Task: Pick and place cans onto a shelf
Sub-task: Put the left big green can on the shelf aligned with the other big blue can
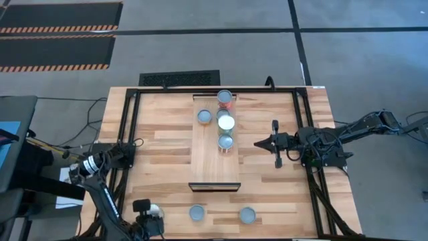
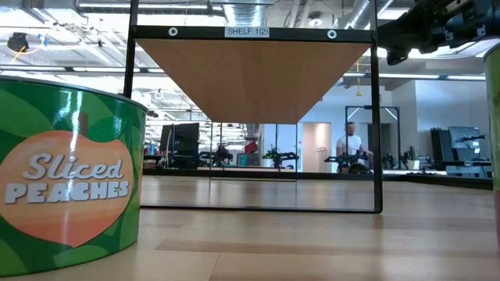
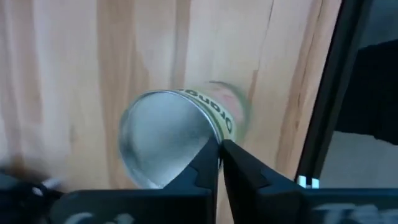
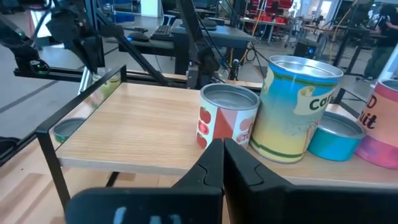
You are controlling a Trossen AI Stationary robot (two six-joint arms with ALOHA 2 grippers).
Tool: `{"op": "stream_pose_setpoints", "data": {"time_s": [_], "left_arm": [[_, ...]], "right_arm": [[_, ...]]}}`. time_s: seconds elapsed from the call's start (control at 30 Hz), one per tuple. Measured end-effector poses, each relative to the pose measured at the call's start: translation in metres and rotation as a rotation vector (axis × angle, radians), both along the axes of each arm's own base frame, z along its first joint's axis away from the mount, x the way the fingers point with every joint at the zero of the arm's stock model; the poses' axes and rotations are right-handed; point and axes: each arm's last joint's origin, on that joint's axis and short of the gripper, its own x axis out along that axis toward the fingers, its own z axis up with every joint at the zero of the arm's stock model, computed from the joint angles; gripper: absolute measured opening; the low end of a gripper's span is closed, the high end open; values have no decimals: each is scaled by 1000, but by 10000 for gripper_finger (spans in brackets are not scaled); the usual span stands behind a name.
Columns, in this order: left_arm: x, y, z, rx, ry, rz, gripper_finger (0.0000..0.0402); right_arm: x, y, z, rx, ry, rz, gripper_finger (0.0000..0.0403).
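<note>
right wrist view: right gripper (image 4: pixel 222 163) closed, empty.

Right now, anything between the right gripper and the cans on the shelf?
No. In the high view, bare wood separates the right gripper from the nearest can on the shelf.

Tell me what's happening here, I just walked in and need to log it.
A two-armed robot is moving cans onto a shelf. Five cans already stand at its far end, among them a red-labelled can. Two more cans wait on the tabletop at the near edge. The right gripper hovers shut and empty beside the shelf. The left gripper is shut on the rim of another can at the table's near left corner.
</note>
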Motion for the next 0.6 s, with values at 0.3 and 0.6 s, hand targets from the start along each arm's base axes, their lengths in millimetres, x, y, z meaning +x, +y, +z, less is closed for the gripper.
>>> {"op": "stream_pose_setpoints", "data": {"time_s": [0.3, 0.6], "left_arm": [[-3, 56, 82, 9, -204, -33, 0], [1, 145, 156, 80, -471, -107, 0]], "right_arm": [[0, 0, 0, 8, 2, 0, 19], [0, -1, -1, -44, 12, 1, 20]]}}
